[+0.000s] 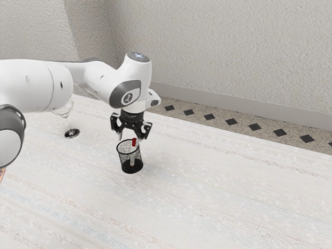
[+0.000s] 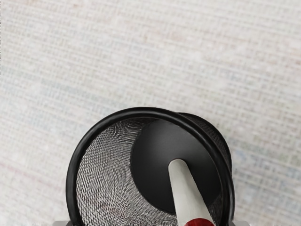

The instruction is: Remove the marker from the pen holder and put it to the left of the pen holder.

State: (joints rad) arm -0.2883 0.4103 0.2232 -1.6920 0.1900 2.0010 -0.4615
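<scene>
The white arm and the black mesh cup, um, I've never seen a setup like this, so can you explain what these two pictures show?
The white machine is a robot arm, shown in a simulation. Its black gripper is its hand. The exterior view comes from a camera at the arm's side; the wrist view looks down from a camera on the hand itself.

On the pale table stands a black mesh pen holder with a marker leaning inside, red end up. A small round dark base is also there. The gripper is open above the holder, so nothing is held.
</scene>
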